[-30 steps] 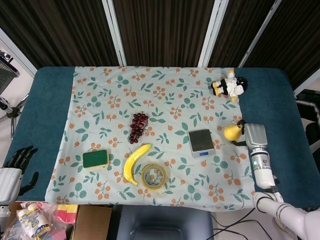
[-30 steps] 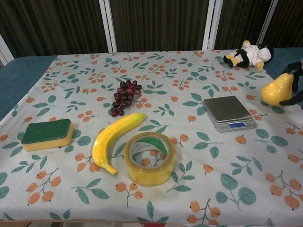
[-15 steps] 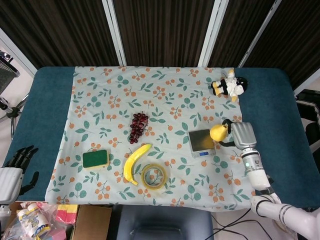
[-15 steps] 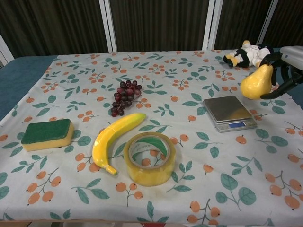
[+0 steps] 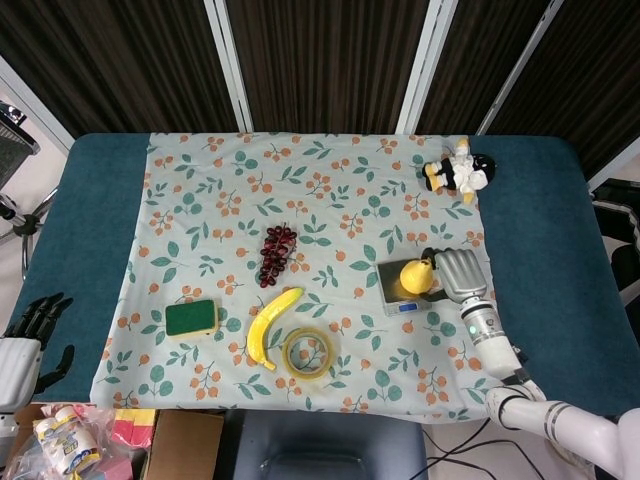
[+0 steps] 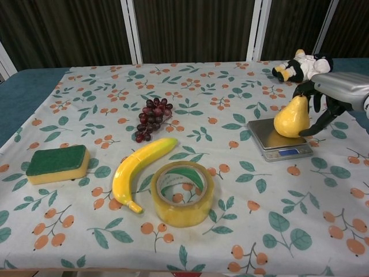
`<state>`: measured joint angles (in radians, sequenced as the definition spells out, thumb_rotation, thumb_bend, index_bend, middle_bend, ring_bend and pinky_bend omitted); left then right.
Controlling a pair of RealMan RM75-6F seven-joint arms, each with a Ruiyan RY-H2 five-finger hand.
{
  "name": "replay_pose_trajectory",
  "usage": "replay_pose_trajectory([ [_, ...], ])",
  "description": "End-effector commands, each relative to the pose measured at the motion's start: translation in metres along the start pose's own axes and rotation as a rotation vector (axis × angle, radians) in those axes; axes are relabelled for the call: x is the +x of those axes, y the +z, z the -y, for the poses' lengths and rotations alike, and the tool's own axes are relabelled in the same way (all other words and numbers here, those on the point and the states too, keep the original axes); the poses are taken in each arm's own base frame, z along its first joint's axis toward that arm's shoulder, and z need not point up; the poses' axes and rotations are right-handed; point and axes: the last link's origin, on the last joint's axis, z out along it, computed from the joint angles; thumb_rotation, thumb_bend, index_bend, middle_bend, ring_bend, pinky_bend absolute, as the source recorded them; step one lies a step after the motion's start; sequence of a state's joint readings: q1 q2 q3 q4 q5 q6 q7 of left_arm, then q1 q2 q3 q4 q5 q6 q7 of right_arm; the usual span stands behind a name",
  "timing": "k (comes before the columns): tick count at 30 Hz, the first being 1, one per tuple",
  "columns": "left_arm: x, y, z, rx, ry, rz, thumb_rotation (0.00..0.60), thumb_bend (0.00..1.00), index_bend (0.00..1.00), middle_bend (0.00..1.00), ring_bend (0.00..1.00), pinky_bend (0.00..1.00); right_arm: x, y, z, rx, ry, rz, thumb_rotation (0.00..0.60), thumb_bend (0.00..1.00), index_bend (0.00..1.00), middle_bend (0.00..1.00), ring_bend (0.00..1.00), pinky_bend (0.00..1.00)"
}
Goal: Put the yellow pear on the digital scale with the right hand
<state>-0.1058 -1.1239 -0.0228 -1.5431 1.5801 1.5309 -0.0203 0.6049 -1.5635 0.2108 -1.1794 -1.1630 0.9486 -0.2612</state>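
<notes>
My right hand (image 5: 455,273) (image 6: 331,92) grips the yellow pear (image 5: 414,277) (image 6: 291,118), its dark fingers wrapped around the fruit's far and right sides. The pear stands upright, stem up, over the steel platter of the small digital scale (image 5: 391,287) (image 6: 271,137). In the chest view its base looks level with the platter; whether it touches I cannot tell. My left hand (image 5: 30,327) hangs off the table's left front corner, fingers apart and holding nothing.
On the floral cloth (image 6: 230,190) lie a banana (image 6: 138,172), a yellow tape roll (image 6: 182,193), a green and yellow sponge (image 6: 56,164) and dark grapes (image 6: 151,118). A plush toy (image 6: 300,67) sits at the back right. Boxes (image 5: 150,440) stand below the front edge.
My right hand has carried the pear leftward from beyond the scale's right side to over the platter.
</notes>
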Motion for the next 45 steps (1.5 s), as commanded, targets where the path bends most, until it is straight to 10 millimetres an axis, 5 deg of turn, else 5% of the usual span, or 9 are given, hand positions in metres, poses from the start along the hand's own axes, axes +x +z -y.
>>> replay_pose_trajectory([
  [1,0.0,-0.001,0.0,-0.001,-0.002,-0.001,0.6,0.43,0.15,0.1,0.1,0.37,-0.002,0.0,0.003,0.017,0.006,-0.007,0.6,0.18,0.64,0.56,0.5,0.63],
  [6,0.0,-0.003,0.0,-0.002,-0.003,-0.003,0.6,0.43,0.15,0.09,0.1,0.37,-0.002,-0.002,0.003,0.031,0.004,0.004,0.6,0.18,0.53,0.46,0.39,0.53],
  [14,0.0,-0.004,0.0,-0.003,-0.001,-0.004,0.6,0.43,0.15,0.1,0.1,0.37,0.0,-0.009,0.001,0.046,-0.002,0.028,0.6,0.18,0.22,0.15,0.02,0.18],
  [20,0.0,-0.002,0.0,-0.004,0.002,-0.002,0.6,0.43,0.15,0.1,0.1,0.37,0.01,-0.017,-0.001,0.067,0.046,0.012,0.6,0.18,0.02,0.02,0.0,0.11],
  [25,0.0,-0.002,-0.001,-0.004,0.007,-0.006,0.6,0.43,0.15,0.1,0.1,0.37,0.034,-0.037,-0.016,0.058,0.111,-0.067,0.6,0.18,0.0,0.01,0.0,0.09],
  [32,-0.002,0.002,0.0,0.006,0.017,-0.006,0.6,0.43,0.15,0.1,0.1,0.37,0.061,-0.11,-0.077,-0.143,0.073,-0.192,0.6,0.18,0.0,0.0,0.0,0.09],
  [38,-0.004,0.008,-0.001,0.017,0.028,0.005,0.6,0.43,0.15,0.1,0.1,0.37,0.062,-0.163,-0.109,-0.334,0.032,-0.21,0.6,0.18,0.0,0.0,0.0,0.09],
  [45,-0.006,0.008,-0.001,0.031,0.037,0.012,0.6,0.43,0.15,0.1,0.1,0.37,0.056,-0.179,-0.12,-0.377,0.038,-0.184,0.6,0.19,0.0,0.0,0.0,0.09],
])
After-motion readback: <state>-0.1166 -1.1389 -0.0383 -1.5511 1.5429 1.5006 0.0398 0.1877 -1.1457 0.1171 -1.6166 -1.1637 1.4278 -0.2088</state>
